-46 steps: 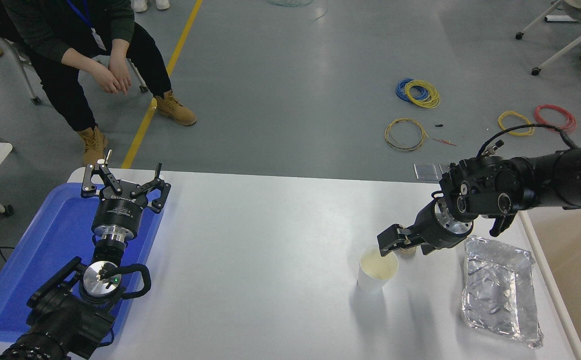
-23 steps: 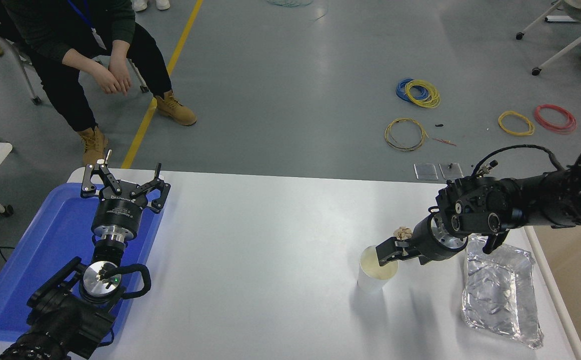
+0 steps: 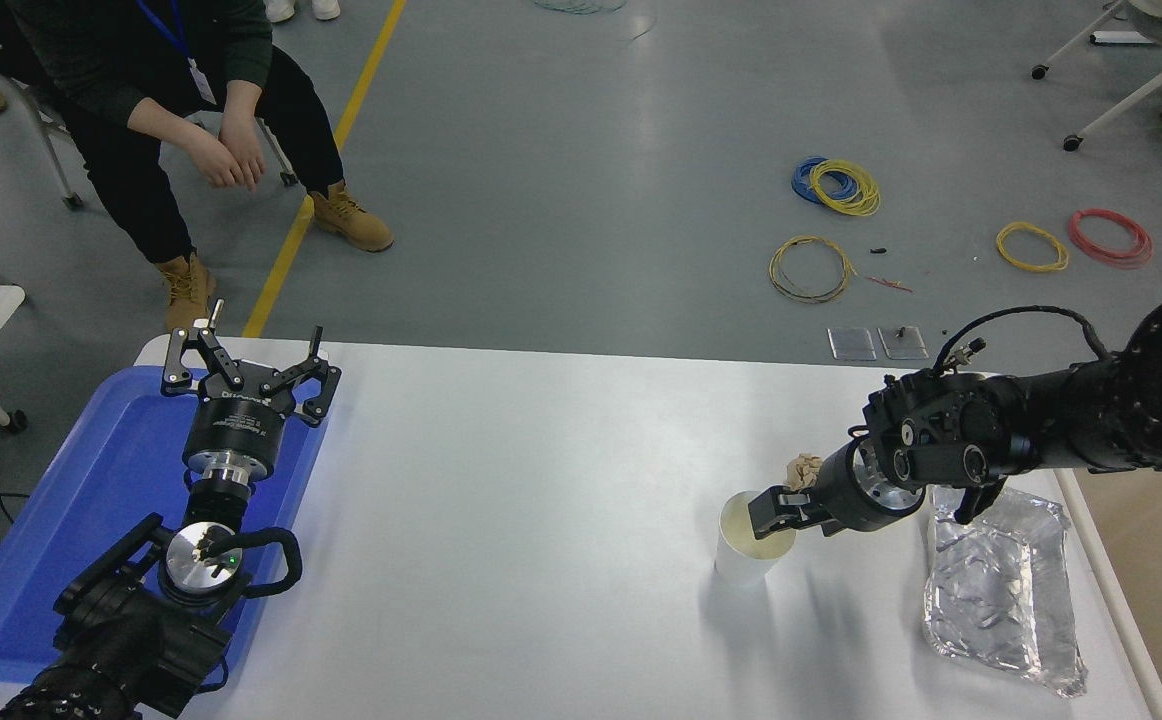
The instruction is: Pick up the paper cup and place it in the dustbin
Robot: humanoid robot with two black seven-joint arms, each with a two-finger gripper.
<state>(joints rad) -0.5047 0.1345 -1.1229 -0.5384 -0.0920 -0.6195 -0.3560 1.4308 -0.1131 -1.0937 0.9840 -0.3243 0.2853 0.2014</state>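
The white paper cup [image 3: 744, 556] stands upright on the white table [image 3: 541, 500], right of the middle, its cream inside showing. My right gripper [image 3: 773, 512] comes in from the right and sits at the cup's right rim, its tip over the cup's mouth. I cannot see how it stands on the rim. The dustbin [image 3: 1156, 560] shows at the right edge beside the table, with a beige inside and a white rim. My left gripper [image 3: 246, 365] is parked open over the blue tray [image 3: 101, 500] at the lower left.
A crumpled brown paper ball [image 3: 803, 468] lies just behind my right wrist. A crumpled silver foil tray [image 3: 1001, 590] lies between the cup and the dustbin. A person sits at the far left. Wire coils lie on the floor beyond the table.
My right arm has dropped lower and drawn slightly towards me, bringing the gripper down onto the cup's right rim and uncovering the brown paper ball. The cup has not moved.
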